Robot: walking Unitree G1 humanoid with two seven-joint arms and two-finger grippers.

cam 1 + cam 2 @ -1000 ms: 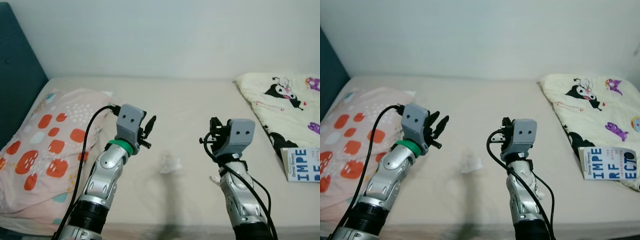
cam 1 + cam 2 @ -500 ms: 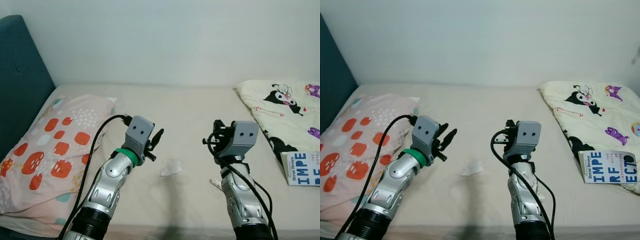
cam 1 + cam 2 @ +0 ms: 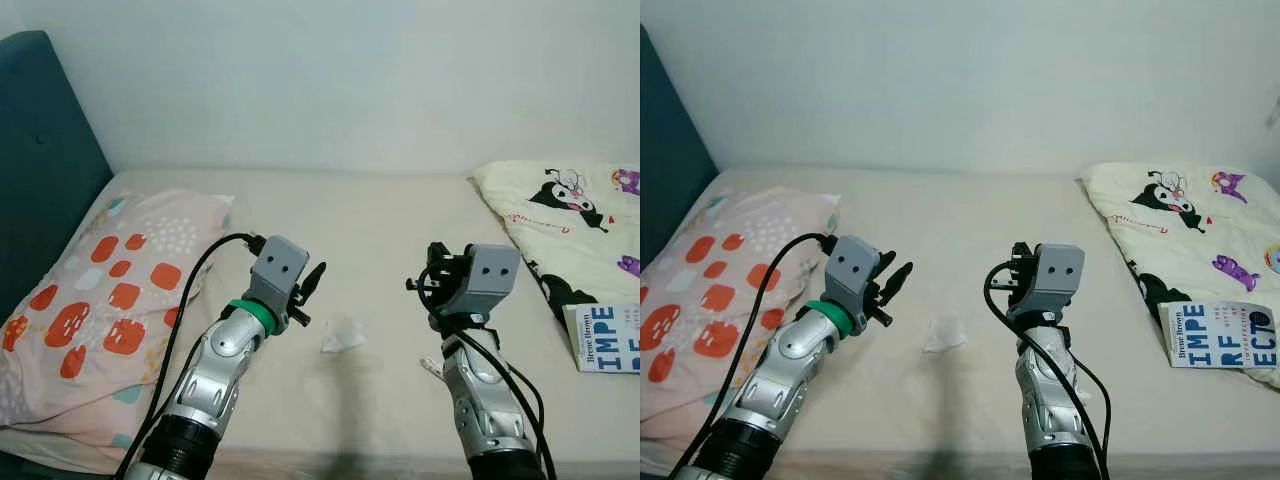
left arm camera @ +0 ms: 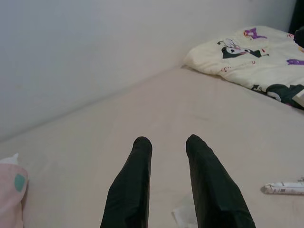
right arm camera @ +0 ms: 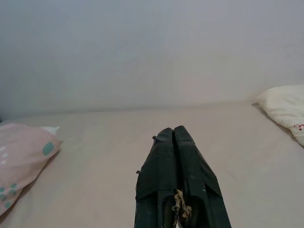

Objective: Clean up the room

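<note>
A crumpled white tissue (image 3: 342,335) lies on the beige bed sheet (image 3: 370,215) between my two arms. My left gripper (image 3: 308,283) hovers just left of it, open, with nothing between its fingers (image 4: 137,180). The tissue (image 4: 183,216) peeks out beside them in the left wrist view. My right gripper (image 3: 432,272) is held up to the right of the tissue, shut and holding nothing (image 5: 170,131). A small white tube-like wrapper (image 4: 283,188) lies on the sheet near my right arm.
A pink pillow with orange spots (image 3: 110,290) lies at the left beside a teal headboard (image 3: 40,170). A cream cartoon-print blanket (image 3: 570,215) covers the right side, with a book (image 3: 607,337) on its edge. A white wall runs behind the bed.
The camera has shifted, bringing more of the headboard into view. My left gripper has come down closer to the tissue. The right gripper stays shut in about the same place.
</note>
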